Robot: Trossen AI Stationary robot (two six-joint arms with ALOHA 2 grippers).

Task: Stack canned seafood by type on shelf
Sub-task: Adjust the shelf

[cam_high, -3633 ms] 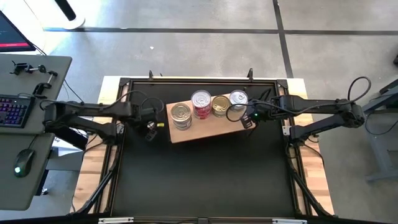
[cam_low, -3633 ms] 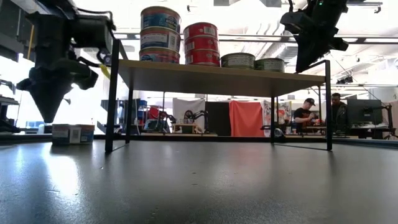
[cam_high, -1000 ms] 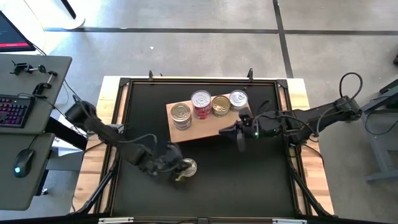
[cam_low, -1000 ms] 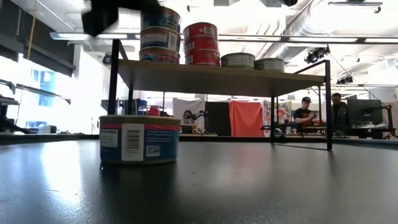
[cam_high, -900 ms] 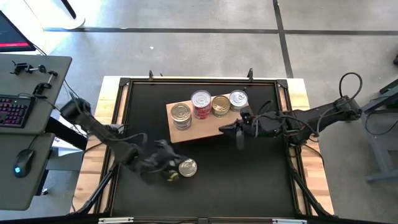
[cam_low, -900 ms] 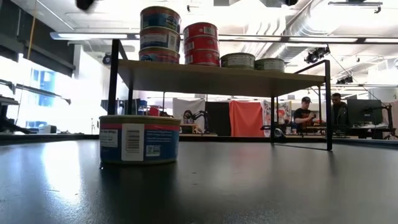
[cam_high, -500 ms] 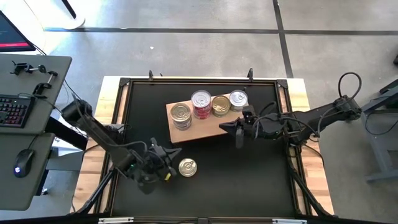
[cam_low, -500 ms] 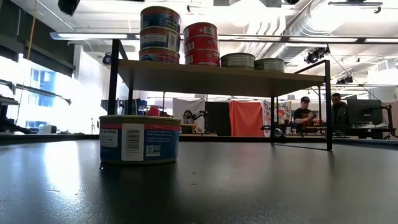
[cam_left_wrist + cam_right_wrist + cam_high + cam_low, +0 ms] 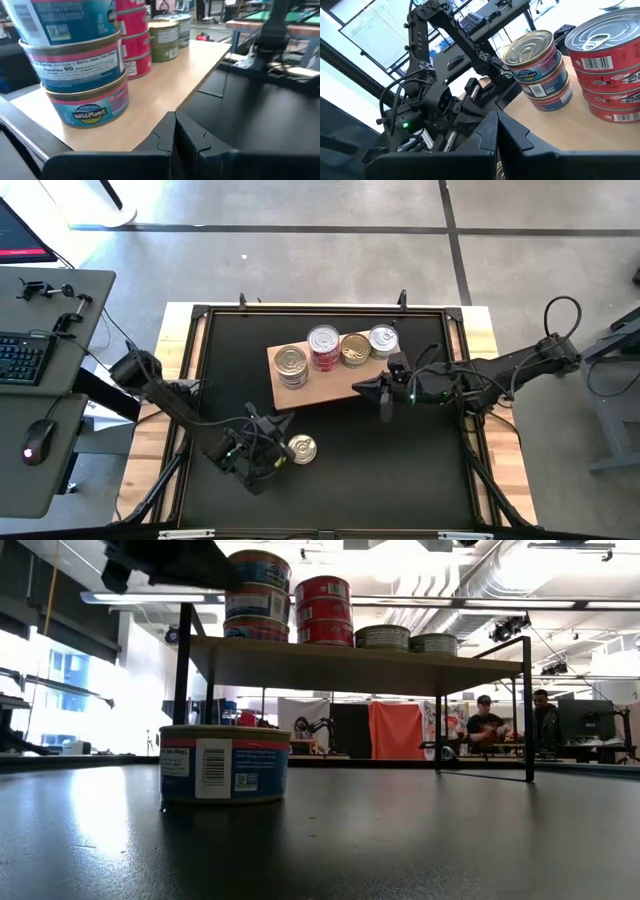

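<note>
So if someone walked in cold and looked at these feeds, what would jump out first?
Probably the lone can standing upright on the black table, in front of the shelf, with the left gripper right beside it, fingers shut and empty. Next, the shelf's row of tins: a tall blue-and-pink stack, a red stack, then two low greenish cans. The right gripper hangs shut at the shelf's right end.

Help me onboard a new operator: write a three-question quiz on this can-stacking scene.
1. True or false: one loose can stands on the table, off the shelf.
2. How many cans are in the red stack? A) two B) three C) four
3. Fill in: the gripper nearer the loose can, left gripper or right gripper, is the ___ one.
Key: 1 true; 2 C; 3 left.
</note>
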